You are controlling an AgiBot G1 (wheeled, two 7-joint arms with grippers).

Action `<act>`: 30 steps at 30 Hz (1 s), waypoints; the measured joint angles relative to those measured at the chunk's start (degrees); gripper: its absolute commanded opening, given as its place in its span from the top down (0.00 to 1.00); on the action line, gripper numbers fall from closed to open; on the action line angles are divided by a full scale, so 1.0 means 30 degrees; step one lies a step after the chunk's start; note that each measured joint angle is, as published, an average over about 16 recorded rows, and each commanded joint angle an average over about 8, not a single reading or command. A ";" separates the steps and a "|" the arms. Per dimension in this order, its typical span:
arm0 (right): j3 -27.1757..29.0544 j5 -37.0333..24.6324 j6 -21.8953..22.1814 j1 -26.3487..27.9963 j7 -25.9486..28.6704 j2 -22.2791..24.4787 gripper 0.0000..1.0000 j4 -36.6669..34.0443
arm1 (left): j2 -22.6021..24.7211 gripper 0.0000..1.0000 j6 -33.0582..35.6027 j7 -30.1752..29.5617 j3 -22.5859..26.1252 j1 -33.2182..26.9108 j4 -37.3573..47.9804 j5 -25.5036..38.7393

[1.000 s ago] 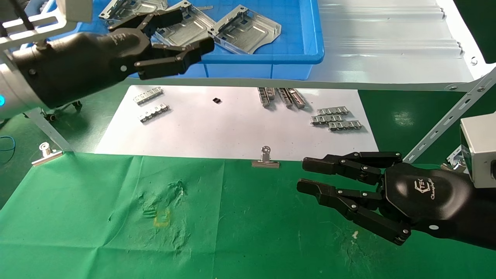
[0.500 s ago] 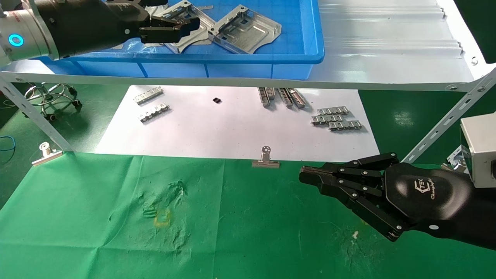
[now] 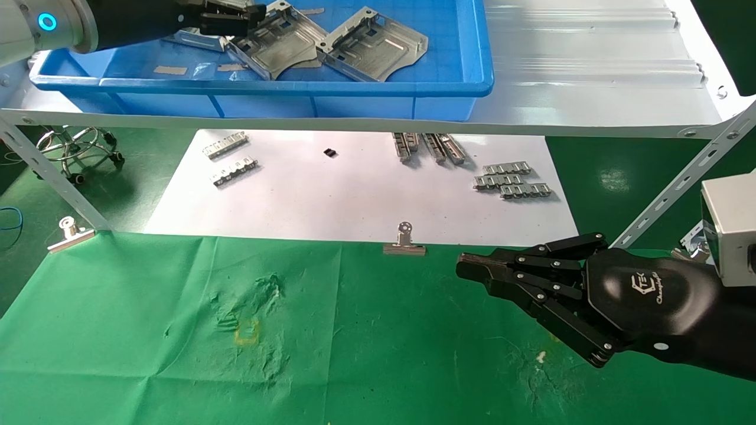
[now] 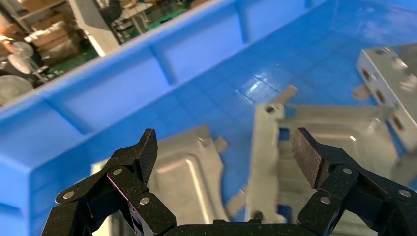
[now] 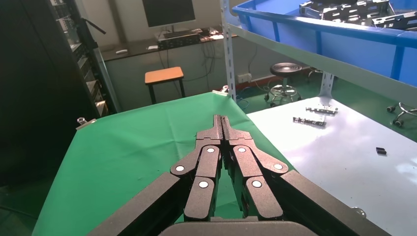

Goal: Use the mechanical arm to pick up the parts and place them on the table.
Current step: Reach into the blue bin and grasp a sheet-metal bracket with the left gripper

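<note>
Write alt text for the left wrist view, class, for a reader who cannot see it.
The left gripper hangs open over stamped metal parts lying in a blue bin, one black finger to each side, touching none. Cluttered shelving shows beyond the bin wall.

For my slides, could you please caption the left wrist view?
Open left claw poised over sheet-metal parts in the blue bin.

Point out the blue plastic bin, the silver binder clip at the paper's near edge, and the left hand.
Blue plastic bin (image 3: 295, 87): head view, front rim.
Silver binder clip (image 3: 404, 248): head view, clamp bar.
Left hand (image 4: 226, 157): left wrist view, midway between its spread fingertips, above the bin's sheet-metal trays (image 4: 189, 172).
</note>
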 measured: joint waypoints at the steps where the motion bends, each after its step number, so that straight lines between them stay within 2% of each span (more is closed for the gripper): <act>1: 0.0000 0.0000 0.0000 0.0000 0.0000 0.0000 1.00 0.0000 | 0.0095 0.00 -0.0119 0.0077 0.0005 -0.0088 0.0239 0.0023; 13: 0.0000 0.0000 0.0000 0.0000 0.0000 0.0000 1.00 0.0000 | 0.0824 0.00 -0.0444 0.0513 -0.0088 -0.0400 0.1944 -0.0086; 14: 0.0000 0.0000 0.0000 0.0000 0.0000 0.0000 1.00 0.0000 | 0.0883 0.04 -0.0493 0.0555 -0.0092 -0.0387 0.2008 -0.0091; 16: 0.0000 0.0000 0.0000 0.0000 0.0000 0.0000 1.00 0.0000 | 0.1004 0.20 -0.0631 0.0645 -0.0097 -0.0358 0.2113 -0.0098; 21: 0.0000 0.0000 0.0000 0.0000 0.0000 0.0000 1.00 0.0000 | 0.1324 0.83 -0.1141 0.0895 -0.0096 -0.0272 0.2288 -0.0093; 22: 0.0000 0.0000 0.0000 0.0000 0.0000 0.0000 1.00 0.0000 | 0.1385 0.91 -0.1259 0.0942 -0.0095 -0.0254 0.2315 -0.0090; 24: 0.0000 0.0000 0.0000 0.0000 0.0000 0.0000 1.00 0.0000 | 0.1496 1.00 -0.1499 0.1032 -0.0094 -0.0223 0.2362 -0.0088; 30: 0.0000 0.0000 0.0000 0.0000 0.0000 0.0000 1.00 0.0000 | 0.1709 1.00 -0.2053 0.1240 -0.0116 -0.0144 0.2459 -0.0115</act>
